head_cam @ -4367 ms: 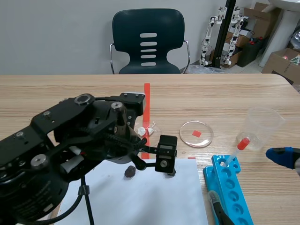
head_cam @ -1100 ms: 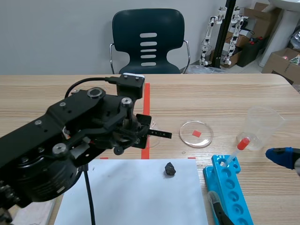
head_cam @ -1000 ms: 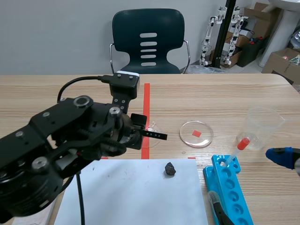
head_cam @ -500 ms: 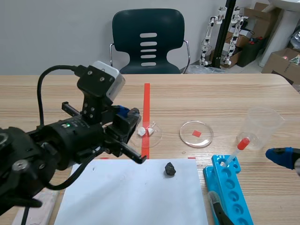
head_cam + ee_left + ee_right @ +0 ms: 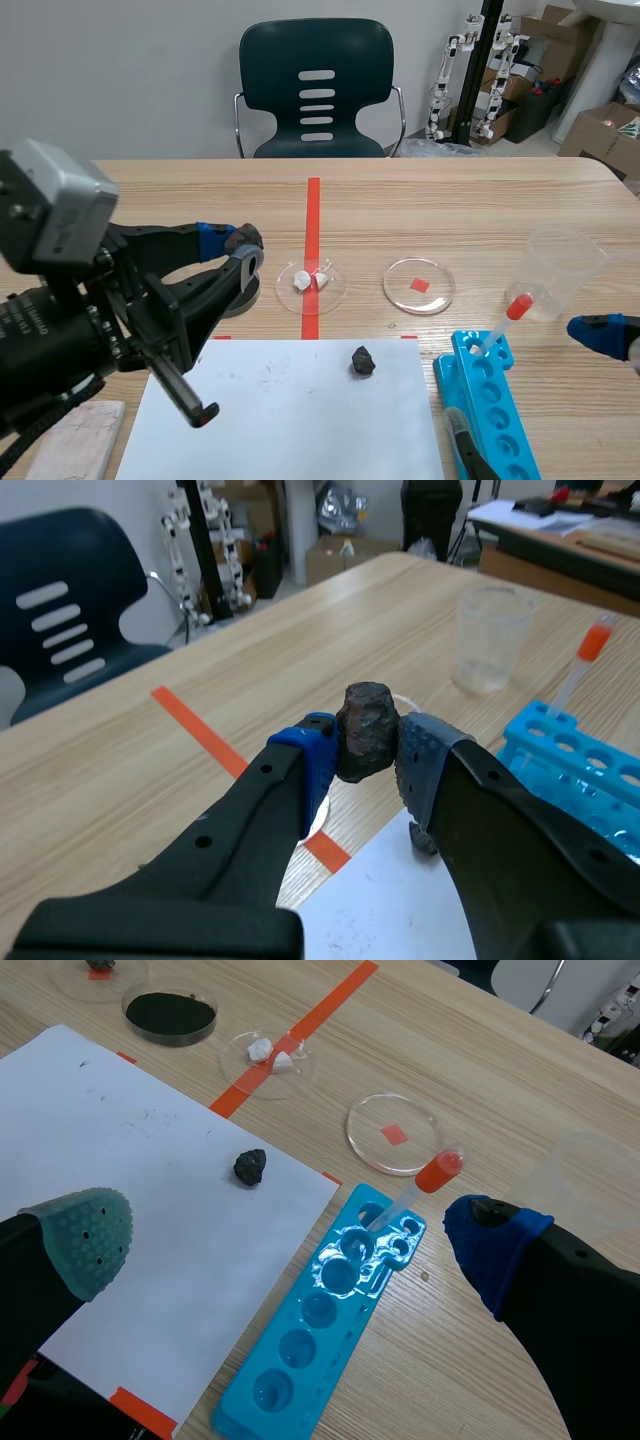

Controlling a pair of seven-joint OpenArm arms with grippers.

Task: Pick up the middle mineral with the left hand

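The mineral point(image 5: 367, 730), a dark brown lump, is pinched between the blue pads of the left gripper point(image 5: 365, 760) and held raised above the table, near the red tape line. The right gripper point(image 5: 290, 1240) stands wide apart near the blue rack point(image 5: 500, 420), which holds one orange-capped tube point(image 5: 505, 318). A clear dish point(image 5: 320, 298) contains white pieces, and a black dish point(image 5: 172, 1040) holds dark powder. Another dark stone point(image 5: 362, 360) lies on the white paper point(image 5: 300, 420).

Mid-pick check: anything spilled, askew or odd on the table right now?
Nothing spilled. The left tool holds the mineral only at its pad tips, a shallow grip. The orange-capped dropper leans tilted in the blue rack, and the white paper carries faint dark smudges.
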